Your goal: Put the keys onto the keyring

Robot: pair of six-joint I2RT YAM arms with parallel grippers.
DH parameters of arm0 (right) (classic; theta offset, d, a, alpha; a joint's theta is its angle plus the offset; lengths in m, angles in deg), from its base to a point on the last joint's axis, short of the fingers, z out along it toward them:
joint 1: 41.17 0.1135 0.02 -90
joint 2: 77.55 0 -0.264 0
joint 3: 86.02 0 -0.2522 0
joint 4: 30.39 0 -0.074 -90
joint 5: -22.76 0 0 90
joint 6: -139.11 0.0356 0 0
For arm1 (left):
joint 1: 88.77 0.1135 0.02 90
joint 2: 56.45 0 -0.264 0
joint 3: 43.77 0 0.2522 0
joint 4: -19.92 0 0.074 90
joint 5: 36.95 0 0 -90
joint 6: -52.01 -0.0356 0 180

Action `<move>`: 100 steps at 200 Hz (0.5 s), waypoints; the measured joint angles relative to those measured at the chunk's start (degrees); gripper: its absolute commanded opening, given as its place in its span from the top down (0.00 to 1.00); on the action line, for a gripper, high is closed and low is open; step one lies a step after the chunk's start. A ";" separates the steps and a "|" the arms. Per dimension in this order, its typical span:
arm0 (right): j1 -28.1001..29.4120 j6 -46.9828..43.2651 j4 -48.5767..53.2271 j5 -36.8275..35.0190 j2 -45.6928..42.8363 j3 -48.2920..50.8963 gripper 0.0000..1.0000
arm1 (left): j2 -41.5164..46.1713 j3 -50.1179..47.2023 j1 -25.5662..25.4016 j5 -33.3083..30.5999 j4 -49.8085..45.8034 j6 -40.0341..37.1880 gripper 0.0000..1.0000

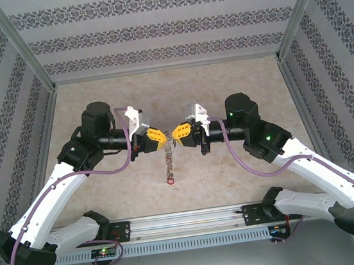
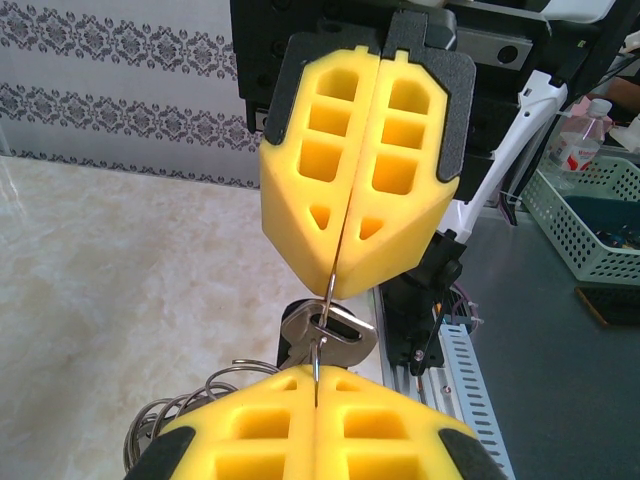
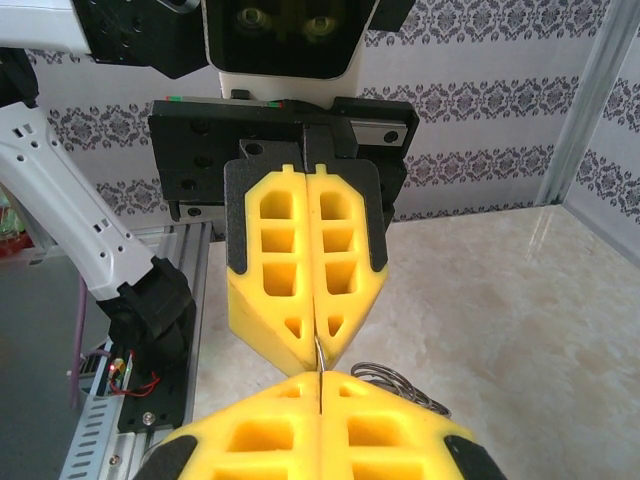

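My left gripper (image 1: 160, 136) and right gripper (image 1: 176, 132) meet tip to tip above the middle of the table. Both are shut on the keyring (image 2: 327, 300), a thin grey wire that runs from one pair of yellow pads into the other. In the left wrist view my own gripper (image 2: 316, 385) is at the bottom and the right gripper (image 2: 335, 285) above it. A silver key (image 2: 345, 335) with a black tag behind it hangs on the wire through its slot, in the short gap between the tips. The wire (image 3: 318, 360) also shows in the right wrist view, between my right gripper (image 3: 320, 385) and the left gripper (image 3: 318, 350).
A string of small keys and rings (image 1: 168, 163) hangs below the grippers, ending in a red tag (image 1: 170, 180) near the table. Coiled wire loops (image 2: 190, 395) (image 3: 400, 385) sit beside the pads. A green basket (image 2: 590, 215) stands beyond the rail (image 1: 188, 220).
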 measured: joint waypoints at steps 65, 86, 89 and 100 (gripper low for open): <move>0.00 0.20 -0.39 0.13 0.76 0.00 1.00 | 0.04 0.00 0.04 -0.04 -0.35 0.00 1.00; 0.02 0.20 -0.39 0.28 0.81 0.00 1.00 | 0.04 0.00 0.04 -0.04 -0.44 0.00 1.00; 0.02 0.20 -0.39 0.31 0.81 0.00 1.00 | 0.04 0.00 0.04 -0.04 -0.42 0.00 1.00; 0.02 0.20 -0.39 0.48 0.81 0.00 1.00 | 0.04 0.00 0.04 -0.04 -0.44 0.00 1.00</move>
